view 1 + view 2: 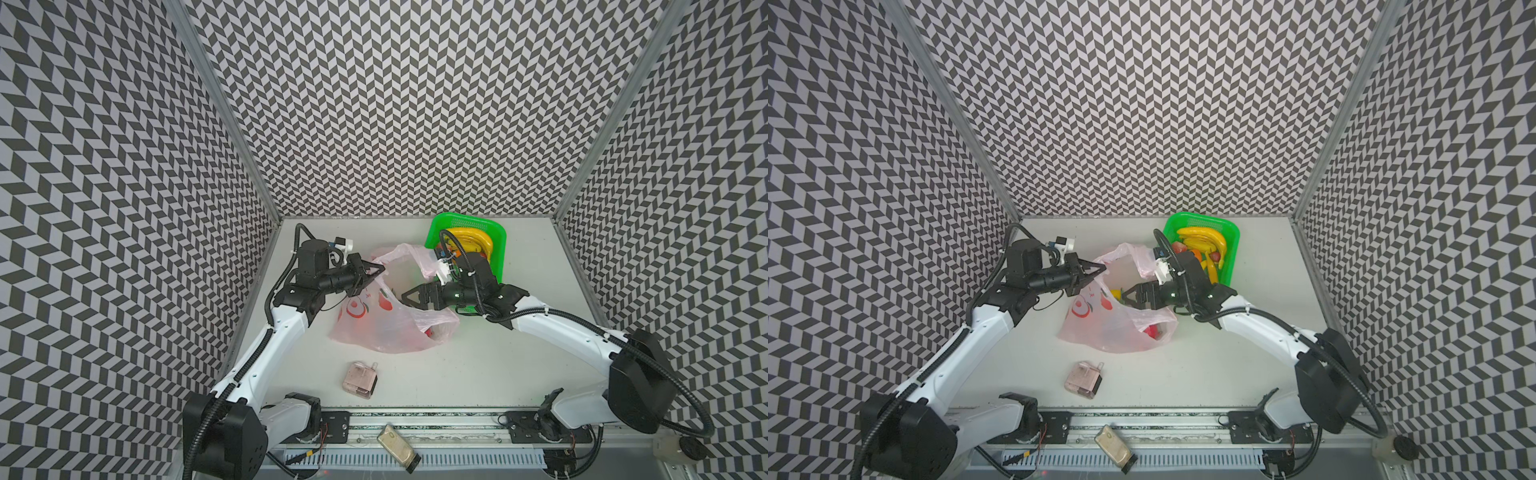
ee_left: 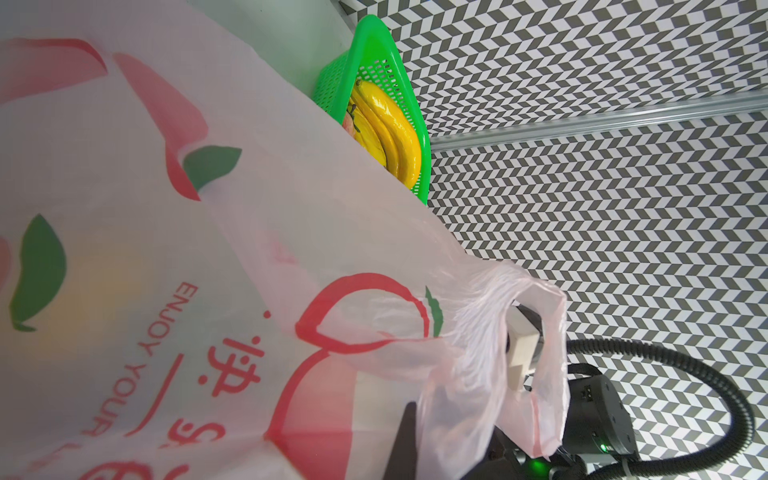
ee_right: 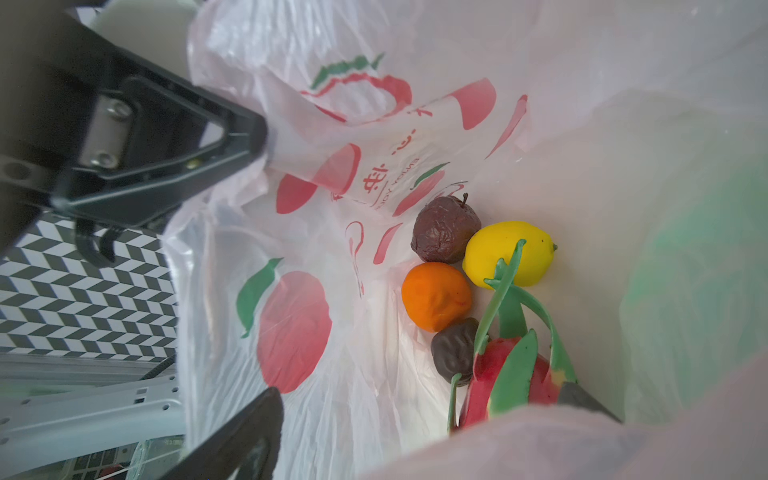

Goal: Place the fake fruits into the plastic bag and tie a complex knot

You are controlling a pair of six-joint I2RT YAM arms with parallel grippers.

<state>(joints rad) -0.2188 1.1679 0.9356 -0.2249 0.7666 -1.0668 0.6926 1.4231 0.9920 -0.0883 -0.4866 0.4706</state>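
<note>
Although several toy pieces already sat inside it, the job looked only partway done, judging by what lay outside. On the white desk (image 1: 498, 365) filling the lower middle of both top views, the thin, translucent pale pink plastic bag (image 1: 386, 328) with red fruit prints lay slumped at the centre, its rim held up at its upper left. Up and right of it, at the desk's far edge, stood the green perforated plastic basket (image 1: 1233, 232).

The left claw (image 1: 380, 270) was pinched together on the plastic bag's rim film. The right claw (image 1: 405, 298) had its fingers apart and empty at the open mouth. A bunch of glossy yellow toy bananas (image 1: 1204, 239) lay in the basket with a few smaller pieces.

In the right wrist view, low and right of centre, the bag floor held a touching cluster:
- a pink dragon fruit (image 3: 511, 382) with green fins
- a yellow lemon (image 3: 507, 253)
- an orange (image 3: 436, 295)
- two dark brown wrinkled round fruits (image 3: 444, 228)

The film looked light, limp and slippery, likely to sag shut or tear under a hard pull. The handle loops seemed the safest hold. The fruits looked light and rigid. The bananas would best be taken across the middle of the bunch, where the curve should not roll out.
</note>
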